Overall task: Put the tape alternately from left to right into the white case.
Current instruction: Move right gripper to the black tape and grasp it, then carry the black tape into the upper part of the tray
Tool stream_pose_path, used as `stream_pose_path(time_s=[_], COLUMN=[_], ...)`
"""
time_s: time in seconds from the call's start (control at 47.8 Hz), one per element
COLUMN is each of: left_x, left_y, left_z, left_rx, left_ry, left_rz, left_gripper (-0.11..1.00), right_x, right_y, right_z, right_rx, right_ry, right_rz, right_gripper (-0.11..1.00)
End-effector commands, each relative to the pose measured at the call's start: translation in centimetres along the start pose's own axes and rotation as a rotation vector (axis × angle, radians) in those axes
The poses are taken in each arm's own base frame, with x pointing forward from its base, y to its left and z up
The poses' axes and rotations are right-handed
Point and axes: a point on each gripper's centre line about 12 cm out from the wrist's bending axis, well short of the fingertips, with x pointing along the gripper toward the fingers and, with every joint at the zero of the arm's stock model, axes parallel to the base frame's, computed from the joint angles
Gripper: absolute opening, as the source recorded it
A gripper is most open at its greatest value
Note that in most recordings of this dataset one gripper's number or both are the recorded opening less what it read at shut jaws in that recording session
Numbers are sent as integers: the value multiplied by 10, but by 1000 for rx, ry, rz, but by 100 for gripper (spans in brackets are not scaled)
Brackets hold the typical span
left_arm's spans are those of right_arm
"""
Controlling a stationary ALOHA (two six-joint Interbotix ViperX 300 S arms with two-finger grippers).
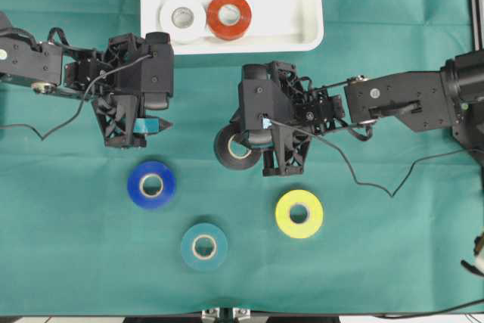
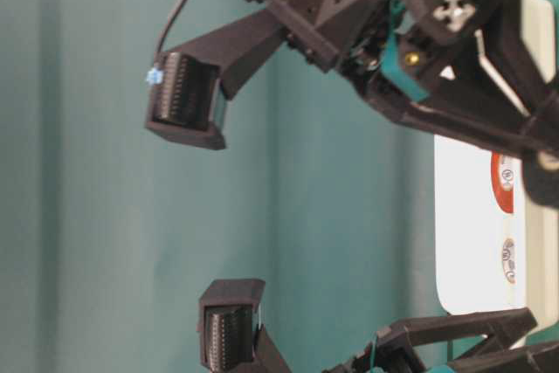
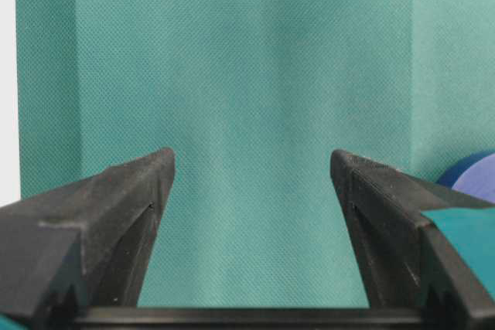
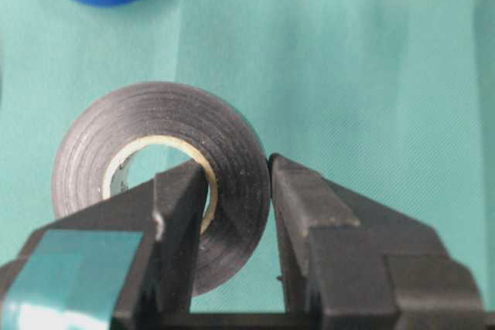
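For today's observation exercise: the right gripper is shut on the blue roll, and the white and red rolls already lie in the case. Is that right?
Not quite. The right gripper is shut on the black roll, as the right wrist view shows. The blue roll lies free on the cloth. The white roll and red roll are in the case.

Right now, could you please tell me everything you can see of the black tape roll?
The black tape roll is a glossy ring of wound black tape with fine layer lines on its face, around a pale core. The right hand is shut on its wall: one finger sits inside the core hole, the other against the outer side. It sits over the green cloth, below the white case, apart from the other rolls.
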Motion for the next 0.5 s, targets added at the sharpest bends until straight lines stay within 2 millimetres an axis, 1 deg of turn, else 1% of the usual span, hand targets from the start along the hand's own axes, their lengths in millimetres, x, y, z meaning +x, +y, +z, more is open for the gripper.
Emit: stream_pose_path(time_s=[0.0, 0.126, 0.209, 0.481], left_x=[-7, -7, -7, -8], left_y=[-1, -1, -1, -1], left_z=[11, 11, 11, 12], left_rx=[0, -2, 0, -2], left_ry=[-41, -43, -41, -43], left_rz=[-1, -2, -1, -1], left_gripper=[91, 91, 91, 91], right_x=[-11, -12, -12, -16], right_y=[-1, -8, -16, -60], right_z=[21, 26, 28, 40], right_rx=[1, 5, 7, 16], right_ry=[-63, -74, -78, -105], right_rz=[3, -10, -28, -115], right_gripper=[27, 27, 27, 27])
